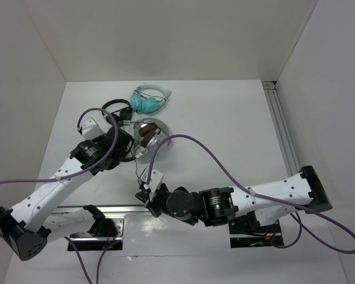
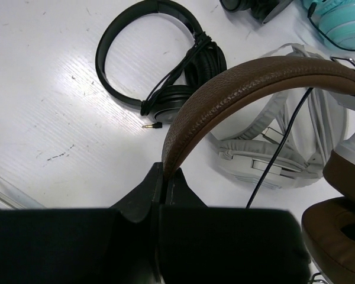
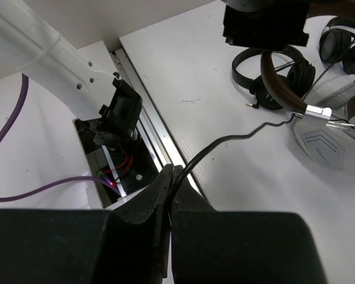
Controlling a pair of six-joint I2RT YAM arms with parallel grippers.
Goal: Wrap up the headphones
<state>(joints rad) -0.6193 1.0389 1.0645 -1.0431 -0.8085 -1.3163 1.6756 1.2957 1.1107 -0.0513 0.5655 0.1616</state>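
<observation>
Headphones (image 1: 145, 137) at 11 o'clock of surface (image 1: 225, 136) centre, teal pair (image 1: 149, 100) at their 12. Left jaws clamped on brown headband (image 2: 248, 83). Right jaws pinched on cable (image 3: 225, 142), at headphones' 6 o'clock. Step judged: wrap beginning. Next move calls for carrying cable round headband under tension, avoiding black pair (image 2: 160, 65).

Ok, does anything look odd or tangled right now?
Nothing damaged. One thing: the headphones lie over a grey-white pair, and the cable the right gripper pinches crosses over that pair, so it might snag.
</observation>
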